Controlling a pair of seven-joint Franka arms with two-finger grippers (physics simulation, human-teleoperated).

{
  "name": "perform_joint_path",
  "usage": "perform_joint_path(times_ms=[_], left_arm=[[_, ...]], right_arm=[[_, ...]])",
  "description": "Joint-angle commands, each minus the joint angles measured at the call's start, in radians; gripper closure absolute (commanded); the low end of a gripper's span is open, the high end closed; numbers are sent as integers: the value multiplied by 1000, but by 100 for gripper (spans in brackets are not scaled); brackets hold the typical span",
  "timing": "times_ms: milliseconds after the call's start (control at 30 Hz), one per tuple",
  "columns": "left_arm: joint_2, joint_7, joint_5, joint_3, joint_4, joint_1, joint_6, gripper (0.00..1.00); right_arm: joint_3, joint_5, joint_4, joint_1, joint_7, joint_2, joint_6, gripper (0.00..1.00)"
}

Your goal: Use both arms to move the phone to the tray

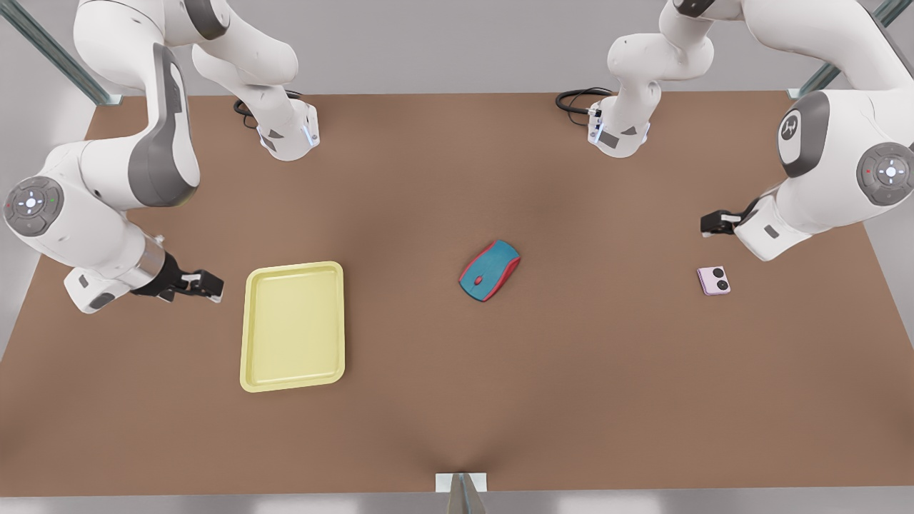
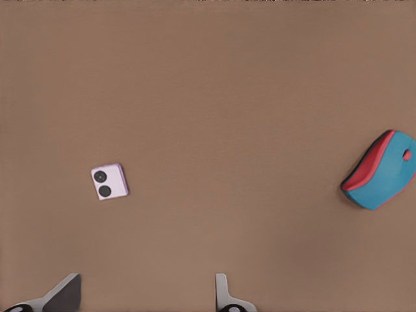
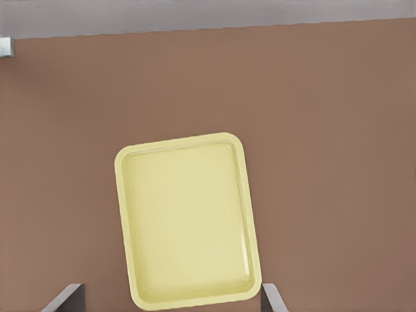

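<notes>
The pale pink phone [image 1: 713, 280] [image 2: 109, 181] lies flat on the brown table at the front view's right, its two black circles facing up. My left gripper [image 1: 717, 223] [image 2: 143, 300] hovers just behind it, open and holding nothing. The pale yellow tray [image 1: 293, 325] [image 3: 186, 220] sits on the table at the front view's left with nothing in it. Beside the tray's left rim hangs my right gripper [image 1: 203, 284] [image 3: 169, 302], open, with the tray below its spread fingers in the right wrist view.
A teal-and-red computer mouse [image 1: 489, 270] [image 2: 381, 171] lies mid-table between phone and tray. Both arm bases [image 1: 288, 133] [image 1: 618, 132] stand at the table's far edge, each with black cable. A metal bracket [image 1: 461, 484] marks the near edge.
</notes>
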Motion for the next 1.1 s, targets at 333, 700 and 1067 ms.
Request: perform_joint_path(times_ms=[333,700,1067], left_arm=[[140,82,-13,126,-640,98,899,0],[217,179,-44,136,-738,288,1104,0],[256,171,-45,135,-778,288,1108,0]], right_arm=[[-2,4,-26,-6,-64,-31,-78,0],[13,-17,-14,9,-62,-98,-157,0],[18,-28,66,15,149,-24,-134,0]])
